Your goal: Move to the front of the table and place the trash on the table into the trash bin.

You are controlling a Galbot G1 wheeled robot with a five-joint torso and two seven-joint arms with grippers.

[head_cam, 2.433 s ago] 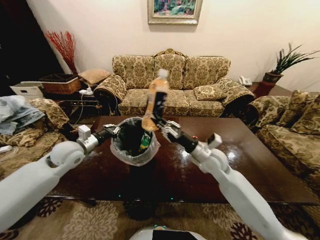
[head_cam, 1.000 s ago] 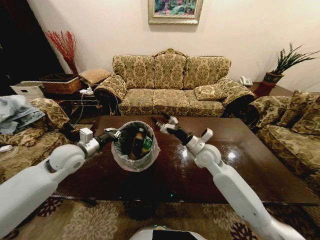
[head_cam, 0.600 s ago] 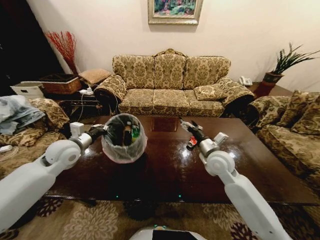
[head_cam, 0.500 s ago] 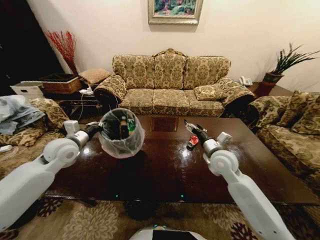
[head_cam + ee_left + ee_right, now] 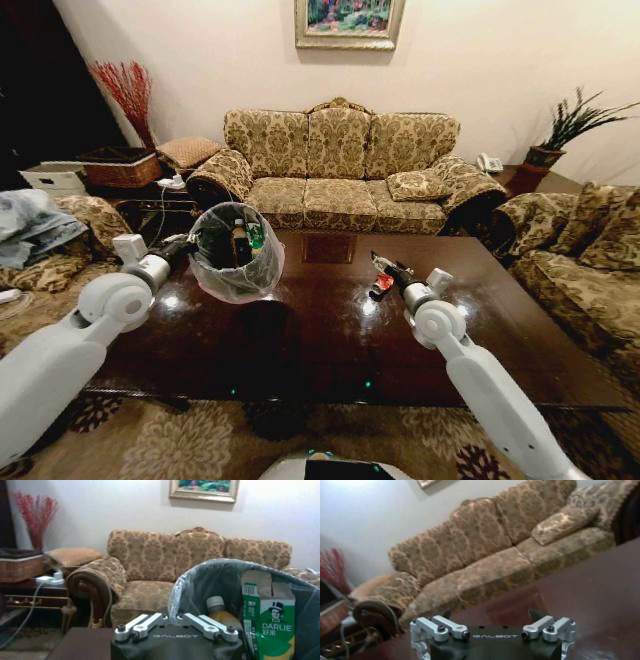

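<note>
The worktop (image 5: 330, 340) is dark brown wood, polished so glossy that it mirrors light spots. The trash bin (image 5: 235, 275) is lined with crinkly translucent grey plastic film, and inside it stand a printed green paper-like carton (image 5: 267, 618) and a smooth tan plastic bottle (image 5: 222, 617). The arms are smooth white plastic shells, and each end effector (image 5: 175, 628) shows matt black housing with brushed silver metal links.
</note>
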